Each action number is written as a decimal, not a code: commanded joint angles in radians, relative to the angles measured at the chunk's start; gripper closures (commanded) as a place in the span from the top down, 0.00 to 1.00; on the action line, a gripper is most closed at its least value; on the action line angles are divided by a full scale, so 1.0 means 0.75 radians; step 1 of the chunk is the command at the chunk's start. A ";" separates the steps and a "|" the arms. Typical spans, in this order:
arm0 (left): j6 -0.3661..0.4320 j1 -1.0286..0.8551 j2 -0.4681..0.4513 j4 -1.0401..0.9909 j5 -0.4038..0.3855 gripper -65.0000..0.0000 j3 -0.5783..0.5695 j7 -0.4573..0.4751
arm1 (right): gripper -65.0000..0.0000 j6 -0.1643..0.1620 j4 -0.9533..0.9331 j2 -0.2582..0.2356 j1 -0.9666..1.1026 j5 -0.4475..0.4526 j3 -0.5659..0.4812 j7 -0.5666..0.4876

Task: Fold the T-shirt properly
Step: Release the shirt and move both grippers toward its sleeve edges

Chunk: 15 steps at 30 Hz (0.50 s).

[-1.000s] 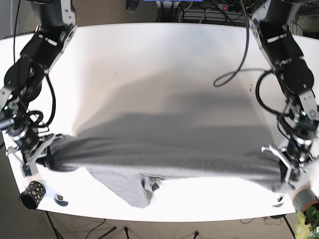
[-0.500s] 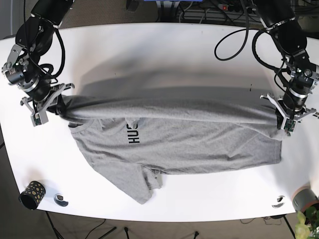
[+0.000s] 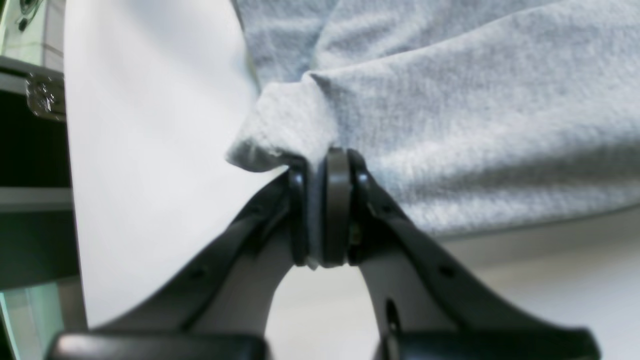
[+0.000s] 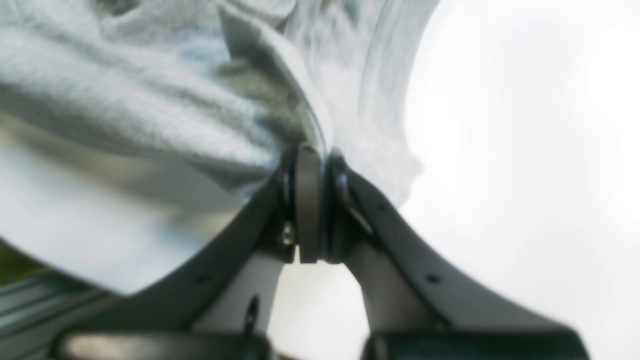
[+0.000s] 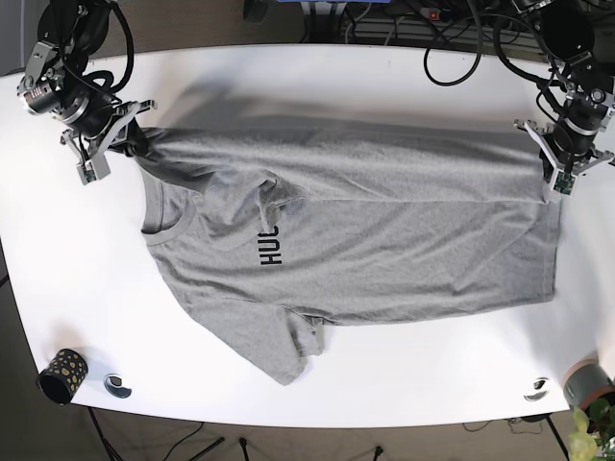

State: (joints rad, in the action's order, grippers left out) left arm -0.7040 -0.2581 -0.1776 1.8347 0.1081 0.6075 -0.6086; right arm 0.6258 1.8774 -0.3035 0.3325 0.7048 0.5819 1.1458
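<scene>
In the base view the grey T-shirt [image 5: 356, 230] lies spread face-up on the white counter [image 5: 317, 82], its far edge held taut between the two arms, so the step in hand looks like the spreading-out that comes before any fold. The right gripper [image 5: 113, 146] holds the shoulder end near the collar and the left gripper [image 5: 555, 168] holds the hem end; the near sleeve is rumpled and the print reads sideways. Next, I judge, the far edge should be set down flat and let go, then the near sleeve smoothed. In the left wrist view the left gripper's jaws are clenched on a bunched corner of the T-shirt, a soft, nubbly heathered knit that folds thickly above the dark rubbery pads, with the smooth counter beside it. In the right wrist view, which is blurred, the right gripper [image 4: 312, 210] is likewise clamped on a pleated gather of the T-shirt, cloth fanning up from the pinch.
</scene>
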 commanded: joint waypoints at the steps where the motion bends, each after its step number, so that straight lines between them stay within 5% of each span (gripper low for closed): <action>1: 0.008 -0.015 -0.020 0.018 -0.004 0.01 0.009 0.023 | 0.04 -0.003 0.024 -0.018 0.034 0.013 0.011 -0.025; 8: 0.008 -0.121 -0.030 -0.048 -0.004 0.02 0.028 0.023 | 0.08 -0.001 0.024 -0.018 0.176 0.013 0.011 -0.033; 11: 0.008 -0.150 -0.030 -0.064 -0.004 0.16 0.052 0.023 | 0.27 -0.001 0.024 -0.018 0.214 0.013 0.011 -0.033; 15: 0.008 -0.160 -0.028 -0.088 -0.004 0.46 0.091 0.023 | 0.60 -0.001 0.063 -0.006 0.247 0.013 0.045 -0.033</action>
State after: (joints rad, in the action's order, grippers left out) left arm -0.7040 -0.3786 -0.1822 1.7569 0.1120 0.6636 -0.6098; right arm 0.6258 1.8893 -0.2970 0.5095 0.6987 0.5941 1.1381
